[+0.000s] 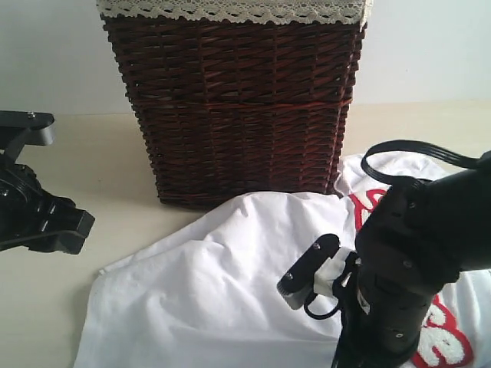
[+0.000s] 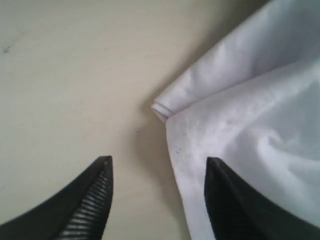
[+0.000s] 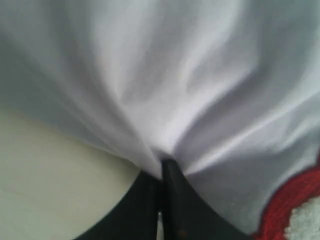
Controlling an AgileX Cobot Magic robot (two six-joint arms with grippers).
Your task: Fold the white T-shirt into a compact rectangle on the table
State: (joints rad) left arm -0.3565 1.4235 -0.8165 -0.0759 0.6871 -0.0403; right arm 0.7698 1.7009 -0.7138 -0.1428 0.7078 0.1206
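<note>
White T-shirt is lying rumpled on the bench between wicker basket and near edge. Right fingers are pinching its cloth; left fingers are hanging spread over a corner. Risk: one-sided pull bunching the cloth.

**One Shirt, One Basket, Two Arms**

One white T-shirt is the only garment on the one table. There is one dark wicker basket, topped by one lace liner. Two robot arms are in the scene, one left arm and one right arm, making two grippers: the left gripper and the right gripper. Each wrist view shows two black fingers, four altogether. The shirt bears one red band; its white letters are partly hidden and cannot be counted.
</note>
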